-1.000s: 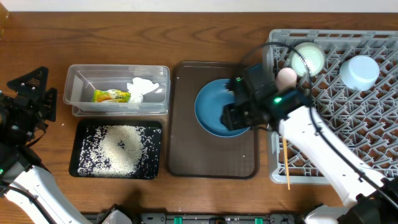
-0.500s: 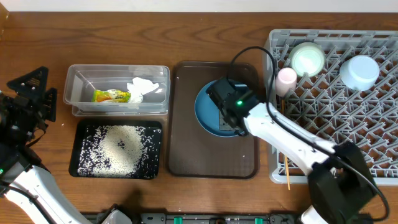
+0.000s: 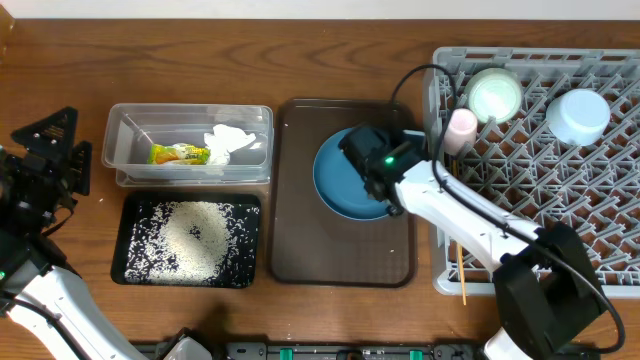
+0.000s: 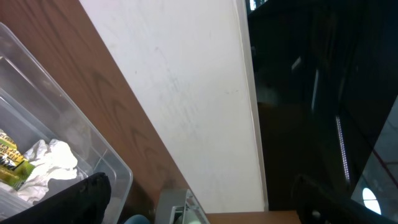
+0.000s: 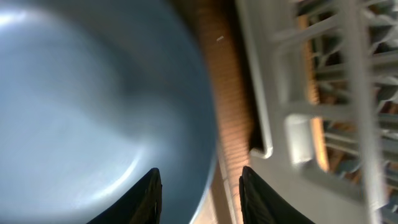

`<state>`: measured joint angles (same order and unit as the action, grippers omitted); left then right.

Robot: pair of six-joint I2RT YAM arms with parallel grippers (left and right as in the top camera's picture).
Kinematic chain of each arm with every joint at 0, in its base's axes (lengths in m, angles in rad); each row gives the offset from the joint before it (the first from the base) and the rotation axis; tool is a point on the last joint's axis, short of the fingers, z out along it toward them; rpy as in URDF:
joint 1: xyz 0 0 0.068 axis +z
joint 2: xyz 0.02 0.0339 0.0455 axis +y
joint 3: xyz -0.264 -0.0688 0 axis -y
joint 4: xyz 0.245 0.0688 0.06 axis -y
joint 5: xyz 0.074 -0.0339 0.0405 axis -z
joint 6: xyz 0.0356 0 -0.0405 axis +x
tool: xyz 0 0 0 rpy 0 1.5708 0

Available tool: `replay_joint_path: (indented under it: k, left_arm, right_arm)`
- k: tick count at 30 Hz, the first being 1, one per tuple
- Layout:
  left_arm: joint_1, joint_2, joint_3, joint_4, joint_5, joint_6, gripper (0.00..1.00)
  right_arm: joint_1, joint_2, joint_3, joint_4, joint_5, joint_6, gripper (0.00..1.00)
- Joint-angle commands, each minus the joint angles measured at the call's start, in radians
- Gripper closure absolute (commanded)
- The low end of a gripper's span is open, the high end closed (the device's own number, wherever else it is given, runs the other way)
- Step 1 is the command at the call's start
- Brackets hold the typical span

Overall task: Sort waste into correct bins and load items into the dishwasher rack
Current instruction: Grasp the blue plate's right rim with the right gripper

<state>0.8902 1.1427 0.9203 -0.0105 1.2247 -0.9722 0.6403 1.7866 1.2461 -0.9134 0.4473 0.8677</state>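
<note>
Right arm: reaches from the lower right corner up and left across the rack's front left corner, wrist bent down over the brown tray.

Right gripper: low over the right side of the dark blue plate. Jaws part-way apart, one finger over the plate's inside, the other outside its rim. Rim sits in the gap and no contact is visible. Nothing held.

Plate: round, smooth, glossy, with a soft highlight in the wrist view. It lies flat on the brown tray, a rounded rectangle with a matte surface.

Left arm: folded at the table's left edge, wrist camera tilted up toward the wall.

Left gripper: jaws wide apart, empty.

Rack: grey plastic lattice of pegs.
- Pink cup at its left edge.
- Pale mint bowl just beside the cup.
- Light blue bowl further right.
- Wooden chopsticks lie along the left side.

Clear tub: holds the crumpled white napkin and the yellow-green wrapper.

Black tray: holds a heap of rice.
</note>
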Motion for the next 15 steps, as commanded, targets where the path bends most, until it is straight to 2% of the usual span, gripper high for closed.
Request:
replay_joint_path:
  k: [1,15]
  left_arm:
    - [0.005,0.0,0.013,0.004,0.013,-0.002,0.05]
    - [0.004,0.0,0.013,0.004,0.013,-0.002,0.05]
  right_arm:
    - [-0.029,0.0,-0.002,0.005,0.05,0.045,0.61]
    - [-0.065,0.0,-0.064,0.099,-0.003,0.06,0.67]
